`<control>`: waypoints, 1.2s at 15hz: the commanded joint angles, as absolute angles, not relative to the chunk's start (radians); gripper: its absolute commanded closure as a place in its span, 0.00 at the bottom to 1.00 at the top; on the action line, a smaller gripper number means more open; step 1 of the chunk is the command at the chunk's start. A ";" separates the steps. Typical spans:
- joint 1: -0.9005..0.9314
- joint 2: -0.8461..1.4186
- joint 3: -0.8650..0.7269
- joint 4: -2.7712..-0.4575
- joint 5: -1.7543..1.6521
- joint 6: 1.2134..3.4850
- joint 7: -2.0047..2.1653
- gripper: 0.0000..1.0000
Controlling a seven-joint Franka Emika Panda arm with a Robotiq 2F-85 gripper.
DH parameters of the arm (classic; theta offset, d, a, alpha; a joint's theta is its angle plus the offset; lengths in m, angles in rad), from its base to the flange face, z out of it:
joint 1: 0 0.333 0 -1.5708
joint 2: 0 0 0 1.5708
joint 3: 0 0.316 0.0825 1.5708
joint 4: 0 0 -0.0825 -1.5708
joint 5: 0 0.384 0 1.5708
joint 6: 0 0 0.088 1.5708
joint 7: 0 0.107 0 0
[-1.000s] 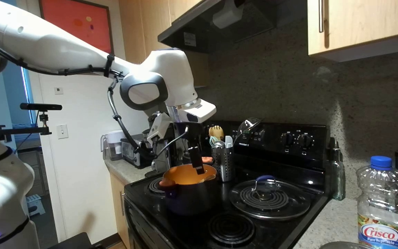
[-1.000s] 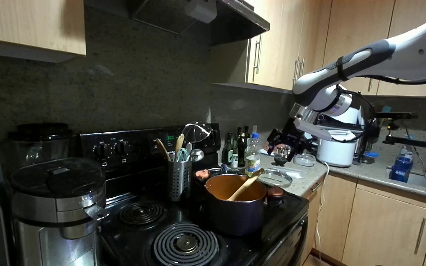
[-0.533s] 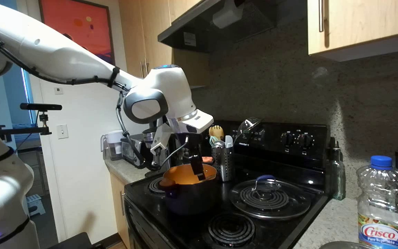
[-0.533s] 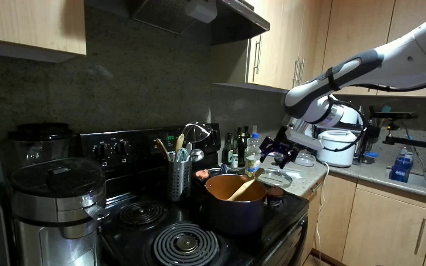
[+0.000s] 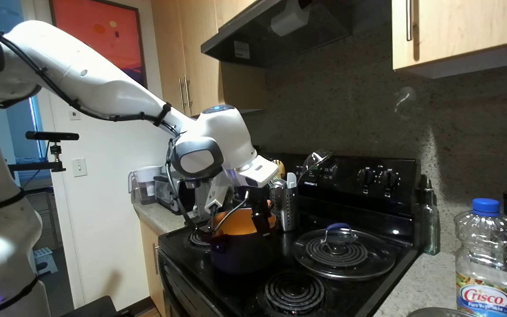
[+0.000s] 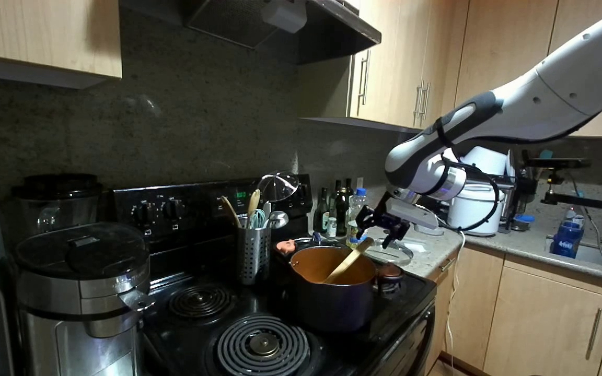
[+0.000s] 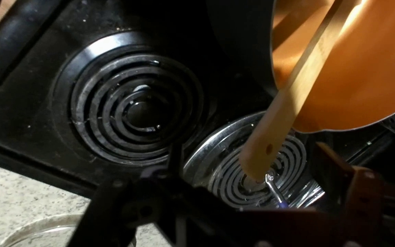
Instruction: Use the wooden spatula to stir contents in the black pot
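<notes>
The black pot stands on the stove in both exterior views. Its orange inner wall shows in the wrist view; I cannot make out separate contents. The wooden spatula leans in the pot, its handle sticking out over the rim. In the wrist view the spatula points its handle end toward the space between my fingers. My gripper is open, with a finger on each side of the handle end and apart from it. In an exterior view my gripper hangs just above the handle end.
A glass lid lies on the burner beside the pot. A metal utensil holder stands behind the pot. A bare burner is near it. A Crisco bottle stands on the counter. The range hood hangs above.
The arm has come down and forward, and the open gripper is now much closer to the spatula's handle end. The pot and spatula have not visibly moved.
</notes>
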State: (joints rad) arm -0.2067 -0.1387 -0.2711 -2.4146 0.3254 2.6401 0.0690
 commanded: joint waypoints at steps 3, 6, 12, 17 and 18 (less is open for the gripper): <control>-0.199 -0.148 -0.267 -2.421 0.388 2.678 0.060 0.54; -0.197 -0.187 -0.269 -2.434 0.415 2.659 0.054 0.78; -0.191 -0.250 -0.273 -2.446 0.428 2.645 0.051 0.93; -0.186 -0.287 -0.276 -2.448 0.427 2.651 0.048 0.94; -0.185 -0.296 -0.275 -2.448 0.425 2.660 0.047 0.93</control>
